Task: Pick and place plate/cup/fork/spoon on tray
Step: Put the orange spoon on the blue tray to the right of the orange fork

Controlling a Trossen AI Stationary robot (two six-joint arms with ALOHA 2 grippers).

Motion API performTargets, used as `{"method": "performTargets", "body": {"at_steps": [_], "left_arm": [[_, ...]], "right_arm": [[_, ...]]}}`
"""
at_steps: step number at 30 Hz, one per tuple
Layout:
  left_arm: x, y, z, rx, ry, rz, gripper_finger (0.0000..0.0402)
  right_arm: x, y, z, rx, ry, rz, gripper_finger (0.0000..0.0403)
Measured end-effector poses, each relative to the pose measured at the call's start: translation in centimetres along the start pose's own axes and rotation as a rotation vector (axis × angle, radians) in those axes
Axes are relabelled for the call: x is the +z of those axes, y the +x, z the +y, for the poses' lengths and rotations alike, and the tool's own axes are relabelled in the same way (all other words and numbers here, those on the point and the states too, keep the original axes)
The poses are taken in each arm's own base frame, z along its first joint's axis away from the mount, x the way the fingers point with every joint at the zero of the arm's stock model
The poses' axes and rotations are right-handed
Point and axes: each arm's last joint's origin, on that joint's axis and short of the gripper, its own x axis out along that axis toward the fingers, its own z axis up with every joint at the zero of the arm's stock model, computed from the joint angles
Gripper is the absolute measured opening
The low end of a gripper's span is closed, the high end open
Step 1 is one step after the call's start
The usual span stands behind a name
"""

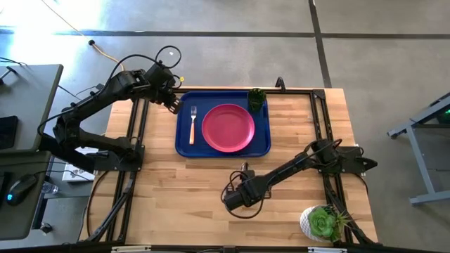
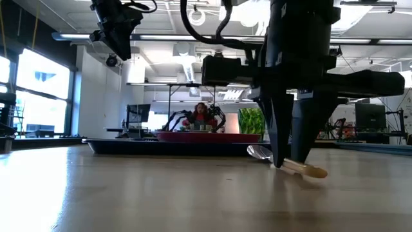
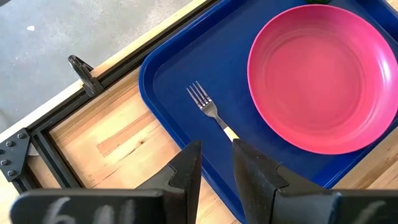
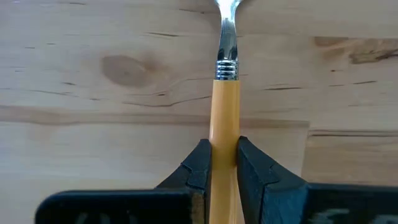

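Though its bowl is cut off, the spoon (image 4: 224,99) sits clamped in the right pincer (image 4: 224,163); the left pincer (image 3: 216,163) hangs slightly parted, empty.

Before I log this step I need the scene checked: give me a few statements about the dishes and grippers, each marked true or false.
1. The right gripper is shut on the spoon. True.
2. The fork lies on the bare table. False: it lies on the tray.
3. The plate sits on the tray. True.
4. The left gripper holds the cup. False: it is empty, over the tray's edge.
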Motion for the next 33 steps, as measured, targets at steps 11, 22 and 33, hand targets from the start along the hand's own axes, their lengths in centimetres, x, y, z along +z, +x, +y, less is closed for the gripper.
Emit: {"method": "performTargets", "body": {"at_steps": [11, 22, 33], "left_arm": [[-0.01, 0.00, 0.00, 0.000, 0.001, 0.000, 0.0081], [0.00, 0.01, 0.01, 0.003, 0.014, -0.001, 0.0081], [0.03, 0.00, 0.07, 0.027, 0.025, -0.007, 0.0081]], "right_arm": [[-0.11, 0.18, -0.01, -0.017, -0.011, 0.034, 0.0039], [-0.18, 0.19, 0.05, -0.010, -0.037, 0.043, 0.0064], [-0.19, 0.19, 0.07, -0.007, -0.034, 0.044, 0.0109]]}}
